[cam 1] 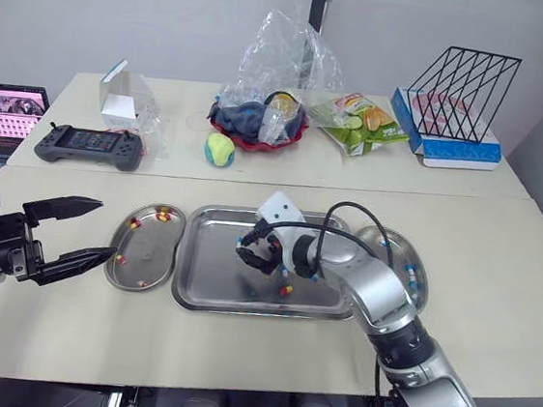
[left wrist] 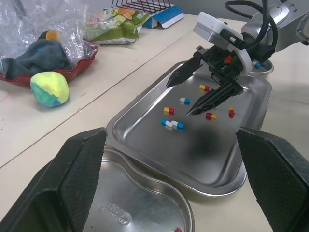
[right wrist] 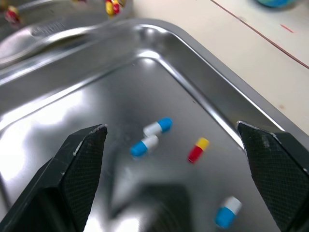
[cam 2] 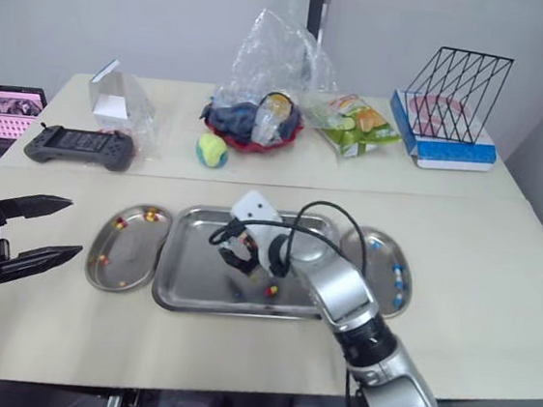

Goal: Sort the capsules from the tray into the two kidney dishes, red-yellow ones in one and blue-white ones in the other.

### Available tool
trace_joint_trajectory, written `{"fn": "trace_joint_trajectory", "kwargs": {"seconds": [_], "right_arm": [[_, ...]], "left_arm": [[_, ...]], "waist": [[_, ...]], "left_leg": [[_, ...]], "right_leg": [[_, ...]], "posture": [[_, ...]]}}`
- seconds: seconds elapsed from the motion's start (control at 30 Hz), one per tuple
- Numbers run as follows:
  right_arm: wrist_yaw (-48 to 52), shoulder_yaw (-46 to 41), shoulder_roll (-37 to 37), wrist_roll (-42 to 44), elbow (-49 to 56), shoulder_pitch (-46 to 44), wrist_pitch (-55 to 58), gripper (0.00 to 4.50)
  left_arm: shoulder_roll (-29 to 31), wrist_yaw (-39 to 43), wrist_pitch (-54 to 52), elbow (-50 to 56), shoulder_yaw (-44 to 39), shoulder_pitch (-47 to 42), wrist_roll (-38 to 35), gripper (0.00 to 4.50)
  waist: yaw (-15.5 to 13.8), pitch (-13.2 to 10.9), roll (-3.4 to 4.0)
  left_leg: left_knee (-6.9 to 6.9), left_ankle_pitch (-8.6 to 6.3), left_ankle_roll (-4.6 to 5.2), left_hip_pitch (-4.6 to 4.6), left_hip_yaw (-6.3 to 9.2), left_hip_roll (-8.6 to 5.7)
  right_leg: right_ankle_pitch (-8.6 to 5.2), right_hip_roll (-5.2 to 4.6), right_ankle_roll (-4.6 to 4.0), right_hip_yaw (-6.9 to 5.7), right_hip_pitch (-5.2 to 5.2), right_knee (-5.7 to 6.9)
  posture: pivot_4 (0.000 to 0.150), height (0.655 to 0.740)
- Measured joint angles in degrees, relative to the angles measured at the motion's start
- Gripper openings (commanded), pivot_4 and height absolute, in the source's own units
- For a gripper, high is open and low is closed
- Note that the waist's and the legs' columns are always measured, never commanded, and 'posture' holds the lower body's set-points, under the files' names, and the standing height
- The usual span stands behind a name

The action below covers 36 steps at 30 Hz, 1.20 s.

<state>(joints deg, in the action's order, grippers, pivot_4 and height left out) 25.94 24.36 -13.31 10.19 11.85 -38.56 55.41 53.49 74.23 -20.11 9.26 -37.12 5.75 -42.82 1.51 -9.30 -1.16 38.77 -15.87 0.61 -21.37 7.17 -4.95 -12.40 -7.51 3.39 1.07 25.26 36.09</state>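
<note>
Knurled black fingers (right wrist: 77, 169) of right gripper (right wrist: 171, 128) spread over glossy steel tray (right wrist: 203, 58).

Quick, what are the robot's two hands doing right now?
Left gripper: open, empty.
Right gripper: open, empty, above the tray.

I'd call this an office or lab room, probably: pale tables (cam 1: 500, 247), a laptop (cam 1: 4, 115), a wire file rack (cam 1: 462, 80), a steel tray (cam 1: 210, 280), bare white wall (cam 1: 127, 4).

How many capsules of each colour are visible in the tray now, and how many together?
Red-yellow capsules: 4
Blue-white capsules: 3
Total visible in the tray: 7 (others may be hidden)
</note>
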Motion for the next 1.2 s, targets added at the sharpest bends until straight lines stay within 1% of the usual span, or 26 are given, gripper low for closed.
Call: {"fn": "trace_joint_trajectory", "kwargs": {"seconds": [0.2,0.3,0.43,0.77,1.2], "right_arm": [[-0.4,0.0,1.5,0.0,-0.2,-0.1,1.7,4.50],[-1.6,-0.5,4.5,0.0,-2.1,-1.6,2.8,4.50],[-2.8,1.0,6.8,-1.2,-4.9,-3.5,2.7,3.52],[-6.0,1.4,12.0,-3.4,-11.0,-5.1,2.6,3.52],[-7.5,-0.3,14.8,-4.5,-15.9,-5.1,2.7,3.52]], "left_arm": [[0.0,0.2,0.0,0.0,-0.3,1.0,0.0,4.48],[0.0,0.2,0.2,0.0,-0.8,1.2,0.0,4.48],[-0.4,-0.9,0.3,-0.5,-1.1,0.6,0.0,4.50],[-1.0,-1.5,0.3,-0.7,-1.5,0.9,0.0,4.50],[-1.0,-1.1,0.3,0.0,-2.2,1.5,0.0,4.50]], "waist": [[0.3,0.0,0.00],[0.9,0.0,0.00],[1.2,0.0,0.00],[1.2,0.0,0.00],[1.3,0.0,0.00]], "left_leg": [[0.01,0.00,0.00,0.00,0.00,0.00],[-0.03,0.00,0.00,0.00,0.00,0.01],[-0.06,0.01,-0.03,0.01,0.00,0.03],[-0.05,0.02,-0.10,0.01,0.00,0.02],[-0.06,0.02,-0.11,0.01,-0.01,0.02]], "right_leg": [[0.00,0.00,0.00,0.00,0.00,0.00],[0.02,0.02,-0.04,0.00,0.03,0.02],[0.04,0.06,-0.07,-0.01,0.12,0.07],[0.04,0.06,-0.08,-0.01,0.14,0.06],[0.05,0.06,-0.09,-0.01,0.16,0.07]], "posture": [[0.150,0.7400],[0.150,0.7400],[0.150,0.7400],[0.150,0.7400],[0.150,0.7400]]}}
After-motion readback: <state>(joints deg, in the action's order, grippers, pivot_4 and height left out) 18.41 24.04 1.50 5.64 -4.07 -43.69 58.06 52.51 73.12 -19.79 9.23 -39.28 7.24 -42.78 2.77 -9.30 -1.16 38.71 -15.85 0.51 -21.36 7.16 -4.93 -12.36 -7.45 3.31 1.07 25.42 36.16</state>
